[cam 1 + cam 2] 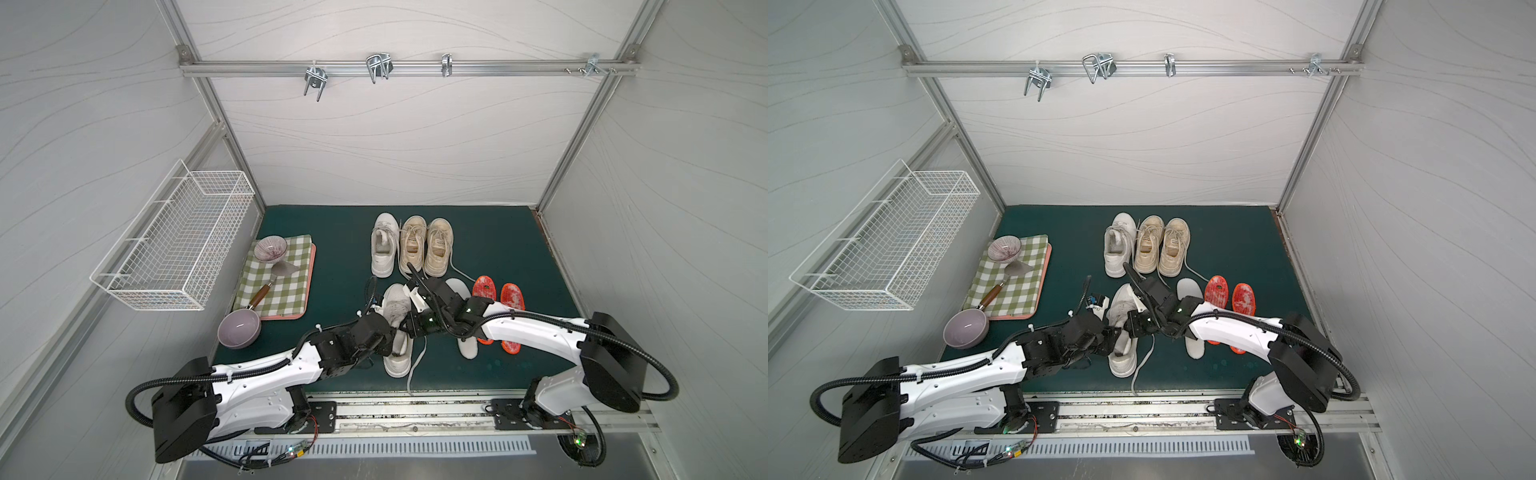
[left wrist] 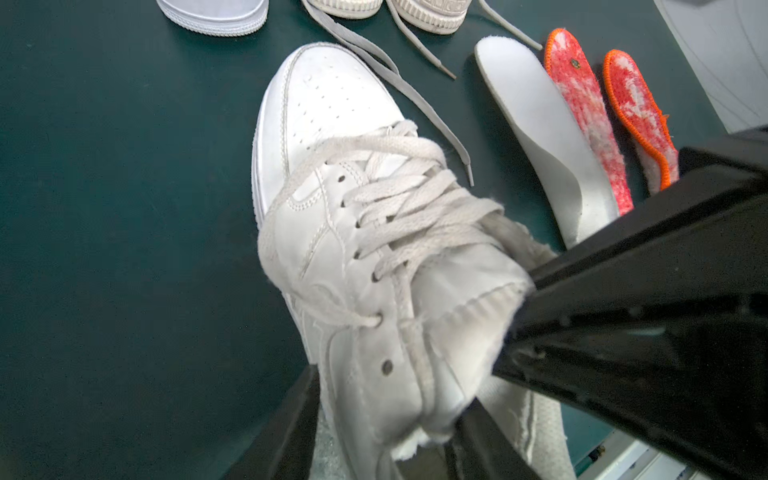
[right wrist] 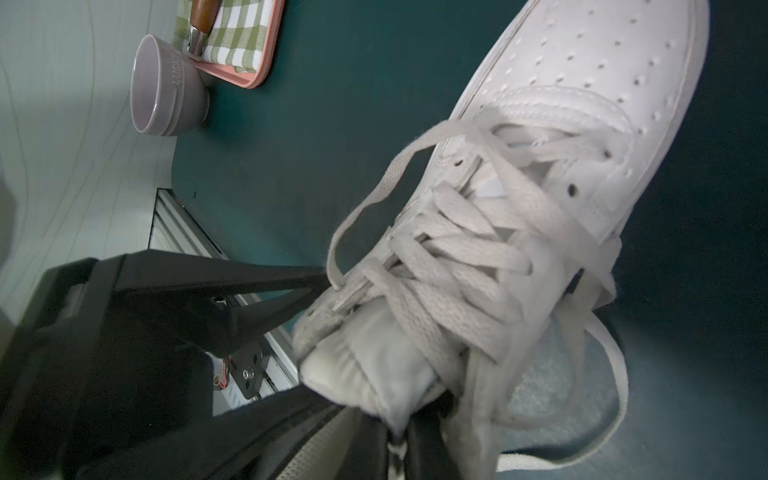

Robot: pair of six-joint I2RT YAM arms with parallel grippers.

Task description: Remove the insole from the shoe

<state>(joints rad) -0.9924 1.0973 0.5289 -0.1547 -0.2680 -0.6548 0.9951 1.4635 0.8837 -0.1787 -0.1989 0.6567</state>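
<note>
White shoe [image 3: 582, 104] tongue [image 3: 374, 374] pinched by right end effector [image 3: 397, 434].

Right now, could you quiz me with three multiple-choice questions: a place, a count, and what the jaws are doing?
1. Where is the white insole?
A. in the wire basket
B. on the checked cloth
C. on the mat beside the orange insoles

2. How many shoes are on the mat?
A. two
B. four
C. six

3. The right jaws are:
A. shut on the front white shoe's tongue
B. open over the purple bowl
C. shut on an orange insole

Key:
C, it lies by the orange pair.
B, the front one, another white shoe, two beige shoes.
A, the right wrist view shows the tongue pinched.
</note>
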